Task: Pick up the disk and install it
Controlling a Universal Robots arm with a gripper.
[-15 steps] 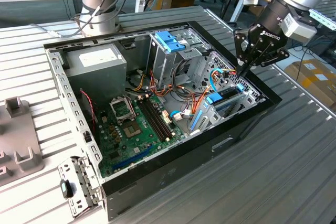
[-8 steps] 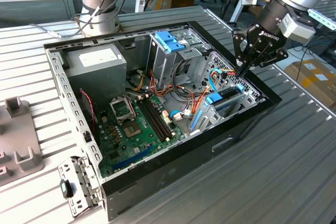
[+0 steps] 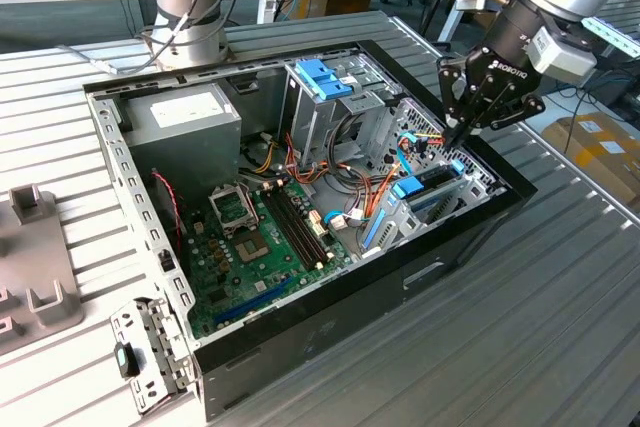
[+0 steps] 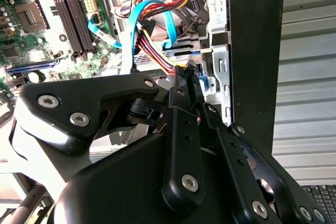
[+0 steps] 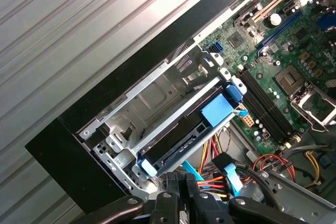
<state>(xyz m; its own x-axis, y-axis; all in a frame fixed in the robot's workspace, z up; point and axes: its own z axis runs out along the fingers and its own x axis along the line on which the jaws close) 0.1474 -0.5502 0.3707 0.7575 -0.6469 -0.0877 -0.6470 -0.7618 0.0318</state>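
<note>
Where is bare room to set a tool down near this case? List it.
Free: ribbed table on the exterior view's right of the case, and between case and grey fixture. Crowded: cables around the disk, under the hand.

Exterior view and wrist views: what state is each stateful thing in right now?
disk: lying flat in the metal bay by the case wall, not held.
gripper: shut, empty, fingertips just above the cables beside the disk.
computer case: side panel off, interior exposed.
drive cage: upright, blue handle on top.

Disk point(image 3: 428, 187) in bay at case point(image 3: 330, 327) corner, exterior view's right; motherboard point(image 3: 265, 237) beside; end effector point(image 3: 452, 139) above.
</note>
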